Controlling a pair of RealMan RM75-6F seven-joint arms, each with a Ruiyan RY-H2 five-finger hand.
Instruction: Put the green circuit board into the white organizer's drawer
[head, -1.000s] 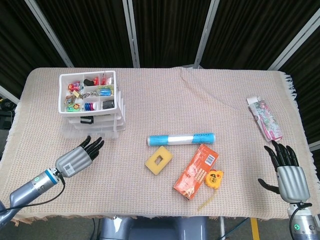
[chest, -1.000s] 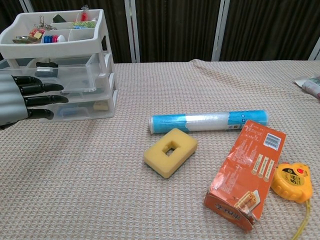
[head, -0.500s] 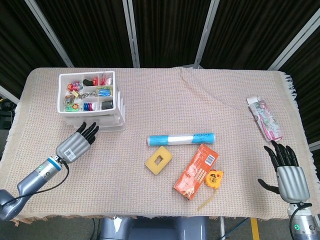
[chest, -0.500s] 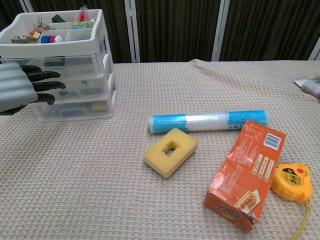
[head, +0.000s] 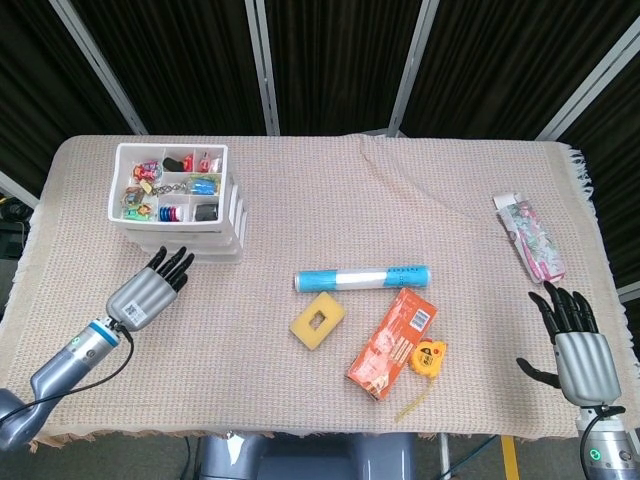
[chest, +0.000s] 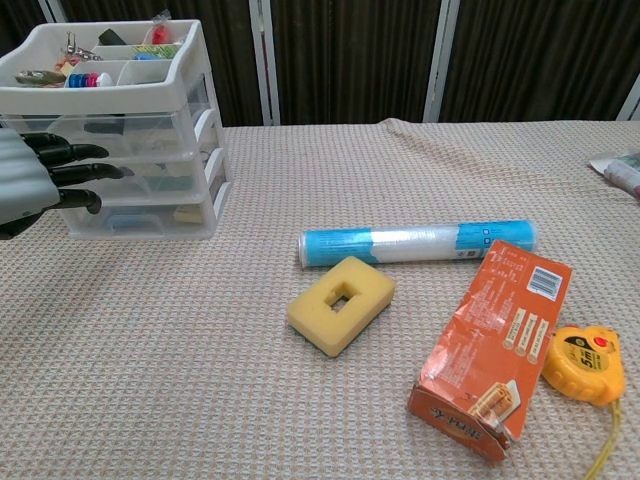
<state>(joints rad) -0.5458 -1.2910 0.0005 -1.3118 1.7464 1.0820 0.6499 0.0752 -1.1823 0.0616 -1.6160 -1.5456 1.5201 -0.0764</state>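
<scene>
My left hand (head: 148, 290), fingers spread and holding nothing, is moving just before the white organizer (head: 175, 203) on the beige woven cloth (head: 400, 190), dark curtains (head: 330, 60) behind.

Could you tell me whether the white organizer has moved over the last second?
Yes. The white organizer has slid left and away from the blue roll, which stayed put.

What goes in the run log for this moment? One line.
left hand: open, at organizer drawers | drawers: all closed | right hand: open, idle | green board: not visible
</scene>
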